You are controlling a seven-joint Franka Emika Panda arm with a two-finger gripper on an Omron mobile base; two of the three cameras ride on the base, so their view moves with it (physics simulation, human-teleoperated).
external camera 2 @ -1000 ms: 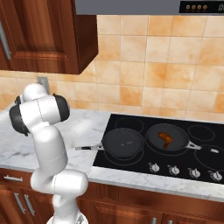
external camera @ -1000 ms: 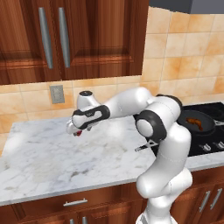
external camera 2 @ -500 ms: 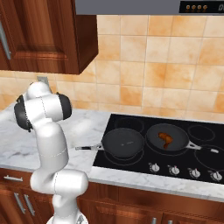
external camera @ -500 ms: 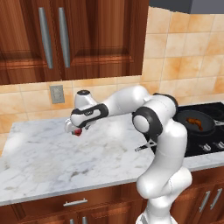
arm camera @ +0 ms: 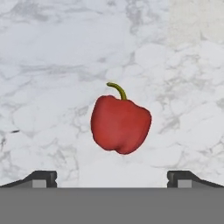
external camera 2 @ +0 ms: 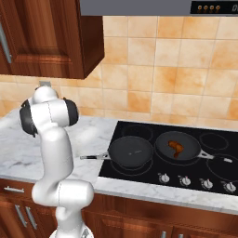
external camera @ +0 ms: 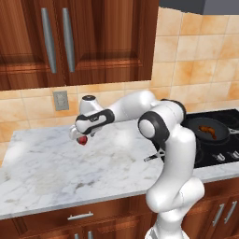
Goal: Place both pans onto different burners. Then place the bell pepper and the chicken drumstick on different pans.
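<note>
A red bell pepper (arm camera: 120, 124) with a green stem lies on the white marble counter (external camera: 56, 172), centred between my open gripper's (arm camera: 113, 179) two dark fingertips (arm camera: 41, 178). In the left base view the gripper (external camera: 80, 136) hangs just over the bell pepper (external camera: 83, 140), with the arm stretched far left. Two black pans sit on separate burners of the black cooktop (external camera 2: 209, 165). The left pan (external camera 2: 131, 151) is empty. The right pan (external camera 2: 179, 145) holds the brown chicken drumstick (external camera 2: 175, 147). A free burner ring (external camera 2: 214, 141) shows at the back right.
Silver knobs (external camera 2: 184, 179) line the cooktop's front edge. The empty pan's handle (external camera 2: 93, 157) sticks out left over the counter. Wooden cabinets (external camera: 60, 42) hang above, and a wall outlet (external camera: 60, 100) is set in the tiled backsplash behind the pepper.
The hand has shifted slightly left and up, showing more of the bell pepper. The jaws stayed wide, and the pans and drumstick have not moved.
</note>
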